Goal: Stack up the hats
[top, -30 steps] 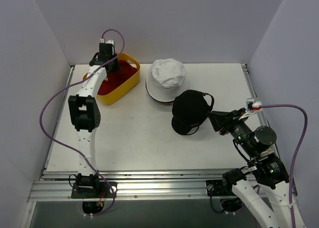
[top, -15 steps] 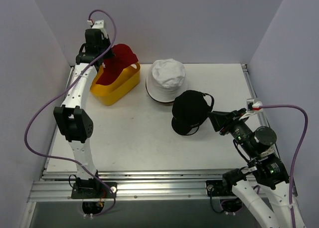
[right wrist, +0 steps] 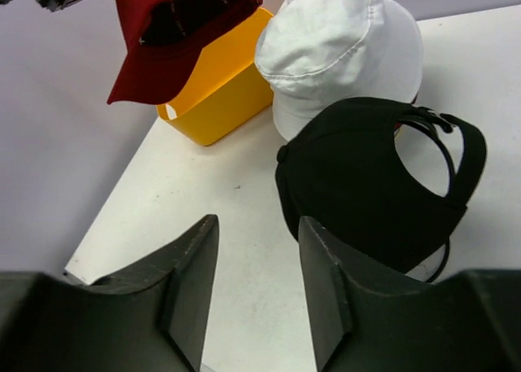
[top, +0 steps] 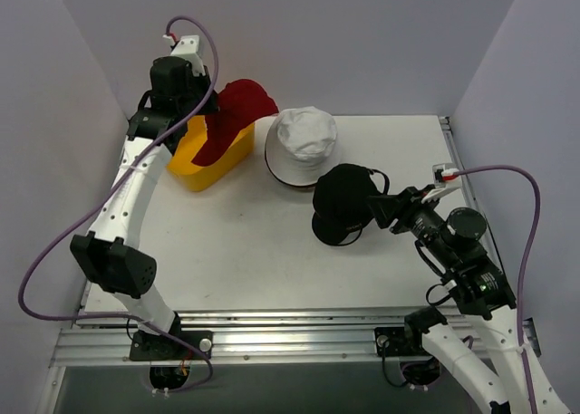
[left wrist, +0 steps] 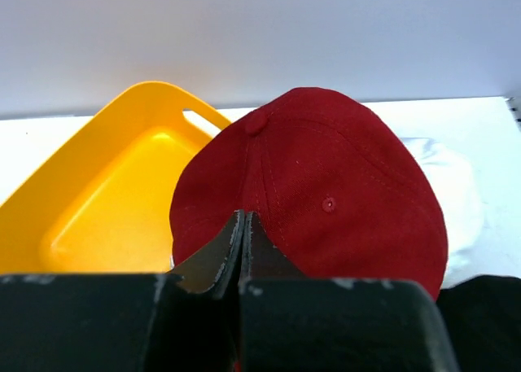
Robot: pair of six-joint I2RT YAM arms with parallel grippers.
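A red cap (top: 243,104) hangs in the air over the right end of the yellow basket (top: 195,169), with my left gripper (top: 210,117) shut on its rear edge. In the left wrist view the fingertips (left wrist: 242,219) press together on the red cap (left wrist: 326,185). A white bucket hat (top: 305,142) sits at the back middle of the table, with a dark red edge showing under its brim. A black cap (top: 344,201) lies just in front of it. My right gripper (top: 382,211) stands open beside the black cap (right wrist: 366,185), nothing between its fingers (right wrist: 195,266).
The yellow basket (left wrist: 106,185) looks hollow under the lifted cap. Grey walls close in the table on three sides. Bare white tabletop (top: 245,251) stretches across the front and left. A metal rail (top: 272,341) runs along the near edge.
The left arm has lifted the red cap out of the basket and carried it right, toward the white hat. The right gripper's jaws have widened beside the black cap.
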